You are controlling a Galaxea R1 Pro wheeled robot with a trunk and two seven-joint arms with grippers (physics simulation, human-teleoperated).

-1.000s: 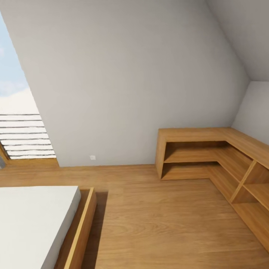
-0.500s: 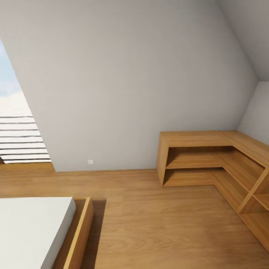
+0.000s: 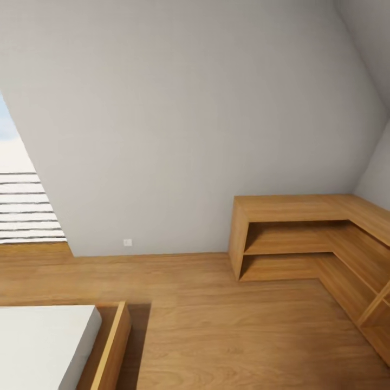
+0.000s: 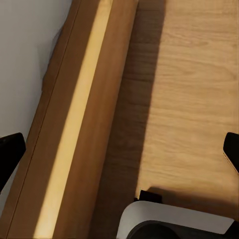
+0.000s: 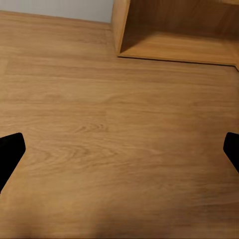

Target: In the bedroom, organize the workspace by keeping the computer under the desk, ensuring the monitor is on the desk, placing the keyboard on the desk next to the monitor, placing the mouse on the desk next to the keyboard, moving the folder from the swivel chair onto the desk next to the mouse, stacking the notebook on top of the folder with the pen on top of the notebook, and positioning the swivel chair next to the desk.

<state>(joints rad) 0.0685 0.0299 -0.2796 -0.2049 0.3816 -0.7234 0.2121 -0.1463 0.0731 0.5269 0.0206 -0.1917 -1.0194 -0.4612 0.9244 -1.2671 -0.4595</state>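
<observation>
I see the bed [image 3: 49, 346], wooden shelf [image 3: 303, 238] and floor [image 3: 216, 325]. Both end effectors, left [image 4: 119, 149] and right [image 5: 119, 149], gape apart, empty. I expect the folder to be thin and light; I'd pinch 1 edge.

Wood plank floor [image 3: 216, 325] across the lower head view, bare boards, meeting grey wall at the back. Low L-shaped wooden shelf unit [image 3: 303, 208] standing on floor at right, in the corner, open compartments empty. Bed [image 3: 43, 346] at lower left, white mattress in a wooden frame [image 3: 111, 349], resting on floor. Same frame edge [image 4: 82, 124] and floor boards [image 4: 194, 99] in left wrist view; shelf corner [image 5: 164, 30] on floor [image 5: 119, 139] in right wrist view.
</observation>
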